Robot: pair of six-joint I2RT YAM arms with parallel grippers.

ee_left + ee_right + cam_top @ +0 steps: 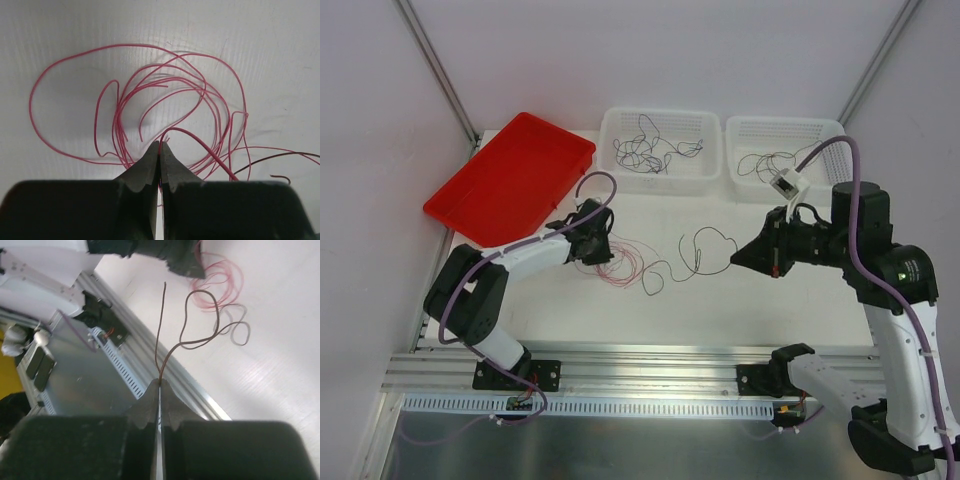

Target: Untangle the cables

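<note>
White worktop (720,300). We see a red tray (510,178) at its far left corner. Two white baskets sit side by side along the far edge, the left basket (665,183) near the middle and the right basket (780,121) toward the far right corner. Each holds thin dark strands (645,150), loosely scribbled.

Left gripper (601,256) is left of the worktop's centre, tips pointed down. In the wrist view we see the left gripper (160,150) with jaws pressed fully together, pinching one strand of the red-pink cable (200,85). Right gripper (734,260) is right of centre. Its jaws (160,385) are also fully closed, nipping the dark cable (200,342) where two runs of it meet at the tips.

The red-pink cable (620,265) is hair-thin and lies in many overlapping rounded loops, a loose nest on the worktop right under the left gripper. One free end curls inside the nest.

The dark cable (705,240) is just as thin, brown-black, and wanders from the edge of the pink nest across the centre in open curves, with one heart-like loop before the right gripper. One straight free end sticks out past the right tips. We cannot tell whether the dark and pink cables are actually knotted where they meet.
</note>
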